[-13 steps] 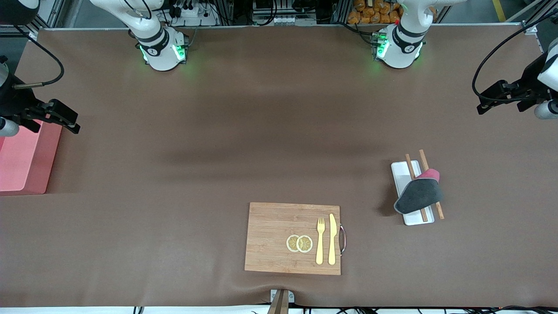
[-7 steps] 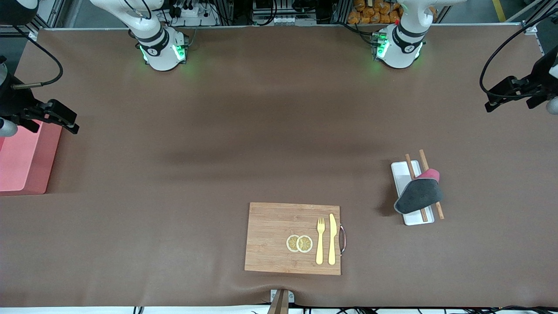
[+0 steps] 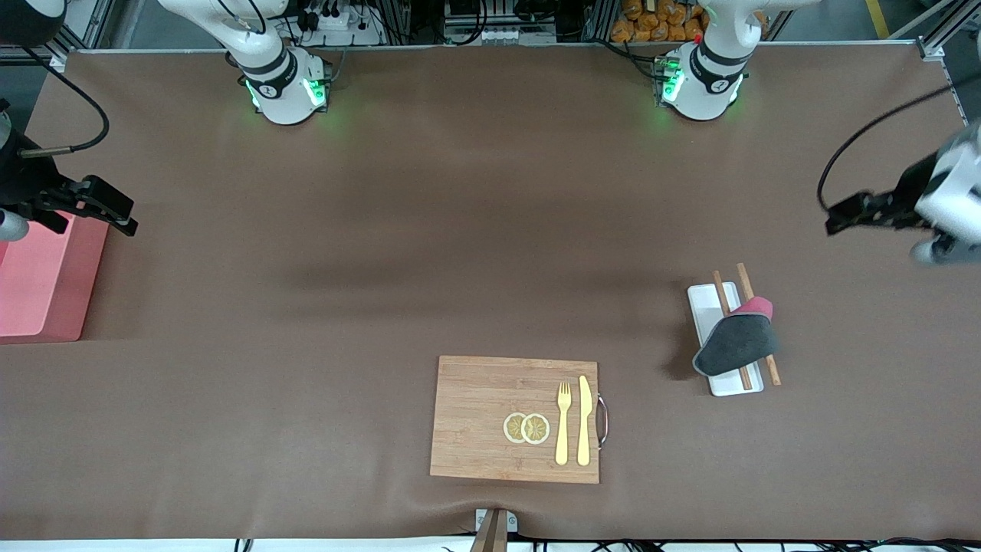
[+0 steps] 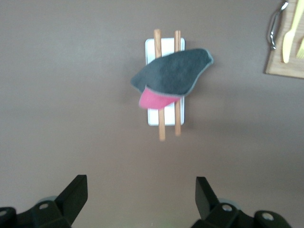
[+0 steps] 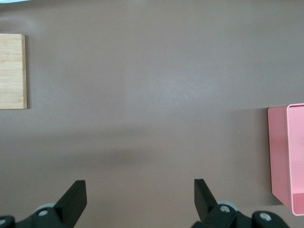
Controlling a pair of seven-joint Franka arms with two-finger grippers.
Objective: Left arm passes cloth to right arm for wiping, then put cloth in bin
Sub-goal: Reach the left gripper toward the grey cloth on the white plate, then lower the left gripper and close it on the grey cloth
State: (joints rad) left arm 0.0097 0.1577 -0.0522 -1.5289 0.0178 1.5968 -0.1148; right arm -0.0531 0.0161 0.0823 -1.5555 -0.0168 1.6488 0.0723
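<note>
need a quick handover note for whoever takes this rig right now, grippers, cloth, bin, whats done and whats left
Left gripper: jaws open, empty, up over bare table at the left arm's end, the cloth in its wrist view.
Right gripper: jaws open, empty, waiting beside the bin at the right arm's end.
Cloth: draped over the chopsticks on the white tray, untouched.
Done: nothing yet.
Left: left arm picks up the cloth, passes it to the right arm, wipe, then drop the cloth in the bin.

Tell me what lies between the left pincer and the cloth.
Nothing: in the left wrist view, only bare brown table separates the open left pincer from the cloth, which lies over the chopsticks on the white tray.
</note>
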